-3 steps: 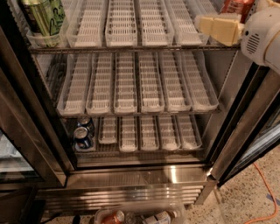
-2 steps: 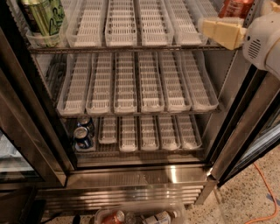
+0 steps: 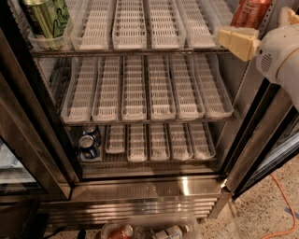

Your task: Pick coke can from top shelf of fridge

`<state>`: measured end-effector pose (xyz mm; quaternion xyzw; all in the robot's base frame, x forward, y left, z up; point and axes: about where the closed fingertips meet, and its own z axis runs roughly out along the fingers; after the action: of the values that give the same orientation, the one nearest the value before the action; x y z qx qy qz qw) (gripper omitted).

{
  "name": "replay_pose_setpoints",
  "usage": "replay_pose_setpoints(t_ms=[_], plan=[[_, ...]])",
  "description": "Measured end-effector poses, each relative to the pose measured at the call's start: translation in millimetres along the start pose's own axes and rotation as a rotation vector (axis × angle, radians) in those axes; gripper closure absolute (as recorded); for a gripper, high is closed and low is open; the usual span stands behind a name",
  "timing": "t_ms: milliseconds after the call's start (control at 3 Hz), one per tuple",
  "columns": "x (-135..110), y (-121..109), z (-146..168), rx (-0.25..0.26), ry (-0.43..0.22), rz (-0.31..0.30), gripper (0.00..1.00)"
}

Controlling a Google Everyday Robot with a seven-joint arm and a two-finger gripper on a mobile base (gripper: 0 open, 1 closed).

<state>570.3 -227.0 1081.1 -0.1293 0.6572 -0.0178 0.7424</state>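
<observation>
The red coke can (image 3: 250, 11) is at the top right, tilted, at the right end of the fridge's top shelf. My gripper (image 3: 256, 25) is in front of it: one cream finger (image 3: 237, 42) lies under and left of the can, and the other shows at the right edge. The jaws look open. The white arm runs down the right edge. The top shelf's white slotted lane trays lie left of the can. The fridge (image 3: 140, 205) stands open with its steel base below.
A tall green can (image 3: 46, 16) stands at the top shelf's left end. Two dark blue cans (image 3: 88, 142) sit on the lowest rack at left. Dark door frames flank the opening. Bottles in a clear bin (image 3: 149, 232) and an orange cable (image 3: 285, 219) lie on the floor.
The gripper has shifted slightly down and to the right, away from the top shelf's trays. Nothing else has moved.
</observation>
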Motion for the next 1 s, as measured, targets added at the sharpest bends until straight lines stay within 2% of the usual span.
replay_pose_setpoints(t_ms=[667, 1000], plan=[[5.4, -5.8, 12.7, 0.064, -0.027, -0.003, 0.25], [-1.3, -14.1, 20.2, 0.104, -0.052, 0.008, 0.25]])
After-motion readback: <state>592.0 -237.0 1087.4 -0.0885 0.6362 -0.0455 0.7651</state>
